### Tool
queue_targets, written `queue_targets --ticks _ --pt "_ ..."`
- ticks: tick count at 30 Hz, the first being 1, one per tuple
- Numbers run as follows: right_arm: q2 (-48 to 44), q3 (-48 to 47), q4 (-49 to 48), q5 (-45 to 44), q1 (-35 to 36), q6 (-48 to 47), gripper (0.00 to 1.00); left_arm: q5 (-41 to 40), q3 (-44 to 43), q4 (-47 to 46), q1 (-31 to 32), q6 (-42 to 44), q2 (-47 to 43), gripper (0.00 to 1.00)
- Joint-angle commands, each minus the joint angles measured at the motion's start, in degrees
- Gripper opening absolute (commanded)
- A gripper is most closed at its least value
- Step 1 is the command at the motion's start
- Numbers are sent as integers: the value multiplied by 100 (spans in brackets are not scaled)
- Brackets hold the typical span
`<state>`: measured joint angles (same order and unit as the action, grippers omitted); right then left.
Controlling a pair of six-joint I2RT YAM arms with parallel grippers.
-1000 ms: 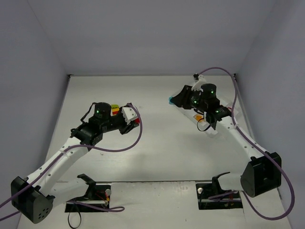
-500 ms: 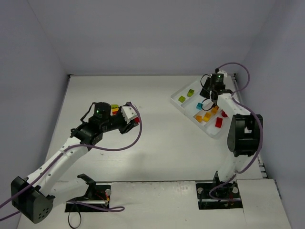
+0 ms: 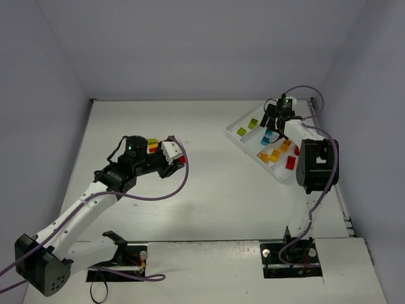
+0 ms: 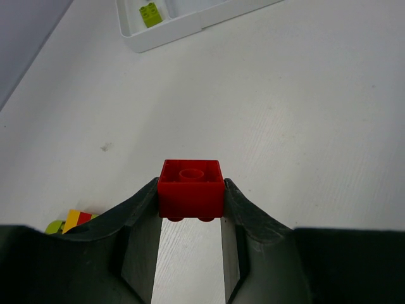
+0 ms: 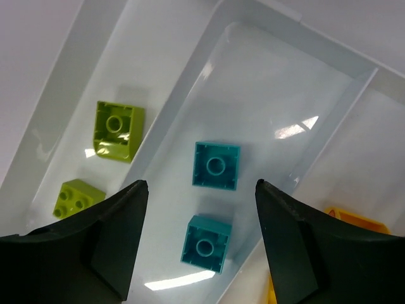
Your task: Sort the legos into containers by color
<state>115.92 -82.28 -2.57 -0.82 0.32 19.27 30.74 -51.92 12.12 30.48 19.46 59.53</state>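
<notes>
- Nearest the desk's front edge, the left arm (image 3: 76, 215) stretches from its base toward mid-desk, with a purple cable (image 3: 180, 183) looping off it.
- At its tip, the left hand (image 4: 190, 212) is clenched on a single red brick (image 4: 190, 189). A black finger (image 4: 142, 221) presses each side of the brick, and bare white desk (image 4: 304, 126) shows beneath.
- Just beside that hand lies a small cluster of loose bricks (image 4: 71, 221) — lime green, orange-yellow and red — touching one another on the desk.
- Across the desk to the right, the right arm (image 3: 316, 168) stands folded upright close to the tray's right side.
- Beyond, the white tray (image 3: 231, 135) sits at an angle near the desk's right edge, its four narrow compartments running side by side.
- The outermost compartment, on the side toward the left arm, holds two lime-green bricks (image 5: 118, 131), lying apart from each other.
- The next compartment holds two teal bricks (image 5: 216, 166), close together but not touching.
- The third compartment holds orange-yellow bricks (image 3: 275, 152), several of them visible from above.
- The fourth compartment, next to the right arm, holds two red bricks (image 3: 291, 162).
- Farthest back, the right hand (image 5: 201, 190) hangs over the teal compartment with its fingers (image 5: 288, 234) spread wide and nothing held. Both teal bricks are visible in the gap between them.
</notes>
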Motion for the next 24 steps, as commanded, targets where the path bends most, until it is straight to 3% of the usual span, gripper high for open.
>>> queue_targets --ticks 1,3,4,5,6,12,17,24 --pt "-867 61 -279 412 21 -151 65 239 -204 -298 -7 49 -46 5" --pt "-1506 395 -393 844 152 -186 65 266 -187 -298 -16 57 -64 8" --pt "-2216 936 -620 1691 388 -91 64 292 -169 -307 -16 84 -108 9" --pt "-2223 942 -674 1699 390 -90 64 301 -169 -307 -16 84 -108 9" --pt "-2423 1220 -718 2273 495 -64 64 310 -161 -324 -7 93 -134 9" --pt "-3681 1969 -1166 3542 1725 551 70 362 -116 -368 19 93 -222 9" --pt "-4147 2497 -1833 3940 2489 1140 76 336 -81 -377 55 128 -310 9" --pt "-4025 2533 -2089 4010 3509 1342 77 345 -81 -377 63 128 -310 9"
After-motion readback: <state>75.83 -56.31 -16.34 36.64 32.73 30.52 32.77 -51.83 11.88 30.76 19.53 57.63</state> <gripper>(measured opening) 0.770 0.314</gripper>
